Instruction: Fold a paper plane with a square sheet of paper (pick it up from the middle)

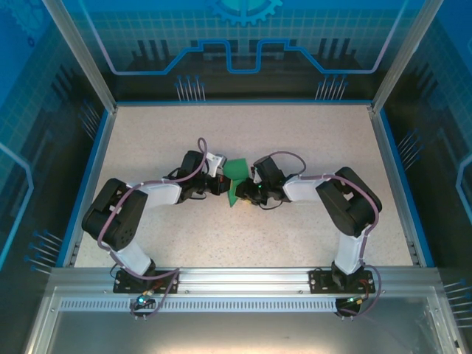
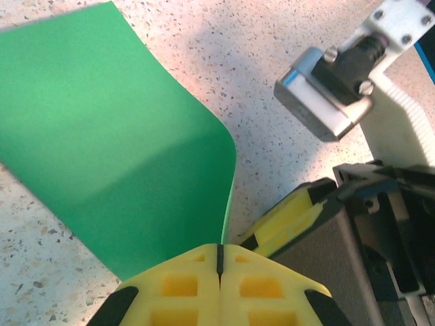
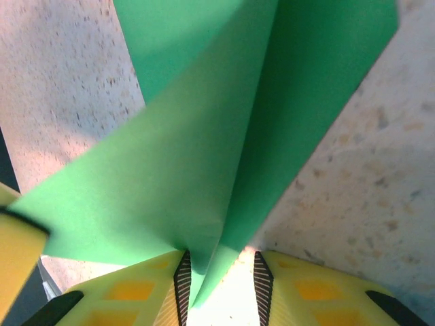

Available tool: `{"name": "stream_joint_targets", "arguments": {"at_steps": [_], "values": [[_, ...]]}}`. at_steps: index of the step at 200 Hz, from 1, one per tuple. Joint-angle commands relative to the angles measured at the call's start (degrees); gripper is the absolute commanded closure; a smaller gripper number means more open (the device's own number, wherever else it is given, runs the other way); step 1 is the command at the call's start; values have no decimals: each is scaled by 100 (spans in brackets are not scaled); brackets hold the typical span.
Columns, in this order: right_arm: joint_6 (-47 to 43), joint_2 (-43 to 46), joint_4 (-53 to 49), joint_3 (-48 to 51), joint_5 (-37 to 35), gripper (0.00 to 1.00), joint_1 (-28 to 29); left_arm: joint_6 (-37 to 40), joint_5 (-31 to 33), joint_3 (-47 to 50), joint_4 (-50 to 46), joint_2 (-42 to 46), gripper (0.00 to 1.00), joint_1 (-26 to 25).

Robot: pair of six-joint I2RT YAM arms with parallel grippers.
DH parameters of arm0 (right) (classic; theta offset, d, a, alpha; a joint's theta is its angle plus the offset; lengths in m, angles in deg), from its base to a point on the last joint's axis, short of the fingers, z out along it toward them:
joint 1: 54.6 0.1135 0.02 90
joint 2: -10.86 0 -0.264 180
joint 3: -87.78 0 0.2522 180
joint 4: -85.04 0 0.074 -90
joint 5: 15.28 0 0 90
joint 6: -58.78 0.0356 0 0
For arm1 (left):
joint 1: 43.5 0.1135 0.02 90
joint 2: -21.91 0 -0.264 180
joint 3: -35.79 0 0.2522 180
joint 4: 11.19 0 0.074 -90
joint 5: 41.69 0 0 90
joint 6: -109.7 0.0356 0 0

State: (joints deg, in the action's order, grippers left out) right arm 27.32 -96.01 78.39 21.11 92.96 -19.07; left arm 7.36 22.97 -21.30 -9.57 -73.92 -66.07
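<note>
Left jaws: together, clamped on the paper [image 2: 102, 136]. My yellow fingers [image 2: 177, 295] meet at a thin seam and the green sheet comes straight out of it.
Right jaws: apart, with a clear gap between my yellow fingers [image 3: 136, 292]. A folded edge of the paper [image 3: 204, 149] drops into that gap, close against the left ribbed pad [image 3: 182, 282] and clear of the other pad. Not pinched.
Jaws to each other: tips just beside one another. In the left wrist view one right finger [image 2: 289, 221] sits just right of my left fingers. In the right wrist view a left finger [image 3: 17, 251] shows at the left edge.
Paper: bright green, plain, mid table [image 1: 237, 173], between my two wrists. Lifted and bent, not flat.
Paper, left side: a broad panel curls up and away from my fingers toward the upper left, with a soft bend across it.
Paper, right side: two panels meet at a crease that runs down into my open gap.
Block: a grey and white box [image 2: 326, 95] on my right wrist, above the table, well clear of the paper.
Arms: left arm [image 1: 140, 206] and right arm [image 1: 332, 195] both bend inward from the near edge and meet mid table.
Table: speckled beige [image 1: 147, 140], blue rim.
Rail: metal, along the near edge [image 1: 236, 280], with both bases on it.
Walls: blue printed panels [image 1: 243, 44] on three sides.
</note>
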Motion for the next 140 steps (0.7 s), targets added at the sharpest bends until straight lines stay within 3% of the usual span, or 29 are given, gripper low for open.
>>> {"name": "stream_joint_targets", "arguments": {"at_steps": [1,69,93,140], "values": [[61,118,333,115,-104,68,-108,-94,-39,53,81,91,100,-22],[-20,63,562,93,2,67,-100,-106,-24,72,70,116,100,-20],[-97,-14,531,4,52,73,-82,-111,-22,82,71,122,100,-24],[-121,-232,528,-100,121,75,-48,-129,3,93,71,117,100,-17]]}}
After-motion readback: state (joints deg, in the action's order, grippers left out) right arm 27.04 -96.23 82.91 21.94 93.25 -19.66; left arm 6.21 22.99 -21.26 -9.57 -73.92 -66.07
